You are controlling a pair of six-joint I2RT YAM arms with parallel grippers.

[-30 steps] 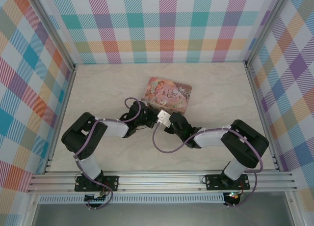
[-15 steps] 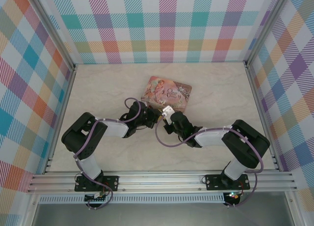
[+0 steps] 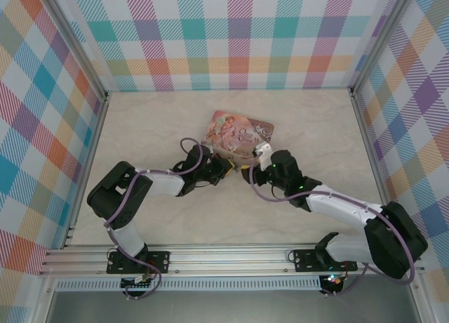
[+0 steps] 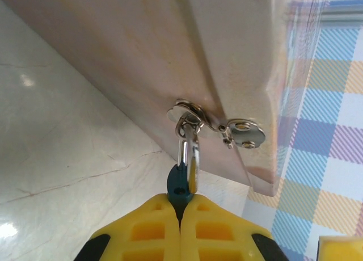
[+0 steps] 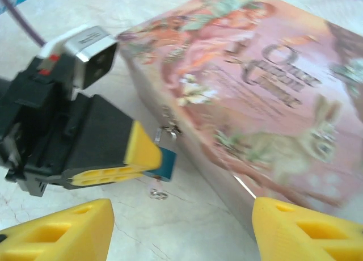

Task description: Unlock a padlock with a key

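The blue padlock [image 4: 180, 185] is pinched between the yellow fingers of my left gripper [image 4: 181, 203], which is shut on it. Its silvery shackle [image 4: 188, 150] runs up through the hasp [image 4: 190, 114] on the side of the pink tin [image 4: 142, 51]. In the right wrist view the padlock [image 5: 165, 164] pokes out past the left gripper's fingers [image 5: 142, 150]. Below it hangs a tiny blurred metal key with a ring [image 5: 157, 192]. My right gripper [image 5: 181, 232] is open, a short way from the padlock, with nothing between its fingers. From above, the left gripper [image 3: 226, 167] and the right gripper [image 3: 248, 173] meet at the tin's near edge.
The pink illustrated tin [image 3: 238, 133] lies flat on the pale marble table [image 3: 161, 119], just behind both grippers. A purple cable [image 3: 263, 196] loops along the right arm. Plaid walls [image 3: 238, 35] close in the back and both sides.
The right arm has swung out to the right and back toward the table's near edge, and its gripper has drawn back to the right of the padlock. The left gripper has stayed put, holding the padlock.
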